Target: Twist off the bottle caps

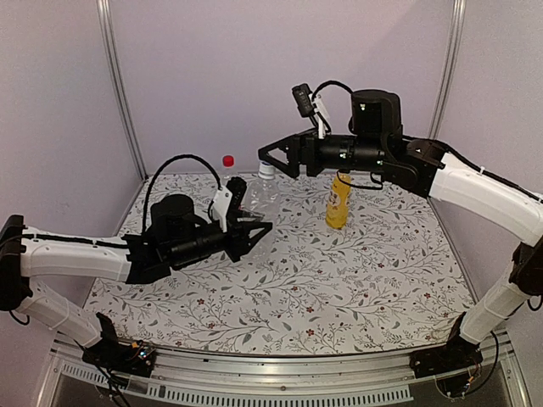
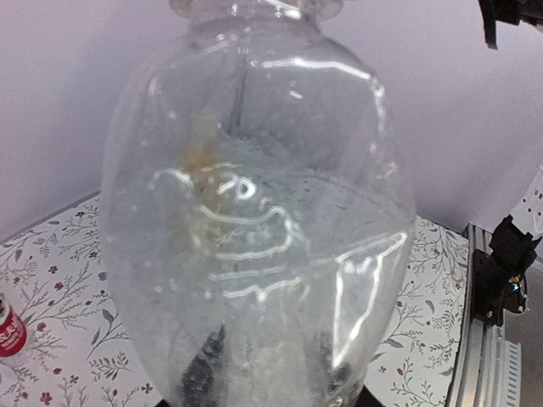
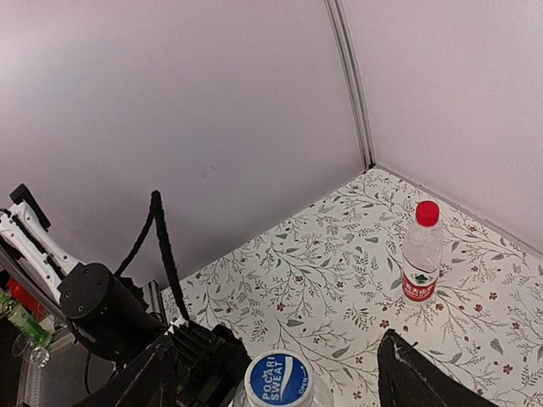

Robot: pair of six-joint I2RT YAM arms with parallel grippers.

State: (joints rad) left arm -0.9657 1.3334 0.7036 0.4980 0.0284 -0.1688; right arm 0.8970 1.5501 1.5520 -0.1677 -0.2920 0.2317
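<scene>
Right wrist view: the blue cap [image 3: 278, 380] sits screwed on, between the spread jaws of the right gripper [image 1: 270, 159]; contact with either finger cannot be told. It tops the clear bottle [image 1: 256, 195], pinched low on its body by the left gripper [image 1: 254, 225]. Beyond the left jaws stands the red-capped bottle [image 1: 227, 168]. The yellow-orange bottle [image 1: 338, 203] stands under the right arm, behind its jaws.

A clear bottle [image 2: 254, 220] fills nearly the whole view, upright, its wall beaded with droplets. Two dark fingers [image 2: 204, 373] show through its base. Behind lies the floral desk [image 2: 59, 254], with a red-labelled bottle [image 2: 8, 332] at the left edge.
</scene>
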